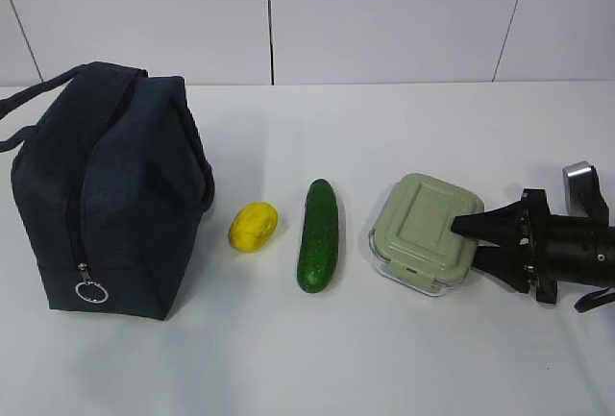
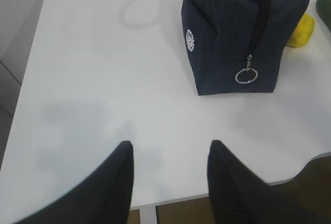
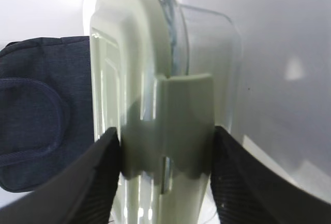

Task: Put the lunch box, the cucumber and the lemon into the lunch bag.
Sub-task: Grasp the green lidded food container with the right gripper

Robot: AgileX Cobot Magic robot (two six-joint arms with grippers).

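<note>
White paneled wall stands behind a white desk. Toward the desk's left edge sits the navy lunch bag, upright, its zipper open with the ring pull hanging low on the near face. Just beside it lies the lemon, then the cucumber lying front to back, then the lunch box with its green lid, all apart from each other. The right gripper reaches in from the right edge, its fingers on either side of the box's clip tab, touching the lid and the clear wall. The left gripper hangs partly open over the bare near-left corner, holding nothing.
</note>
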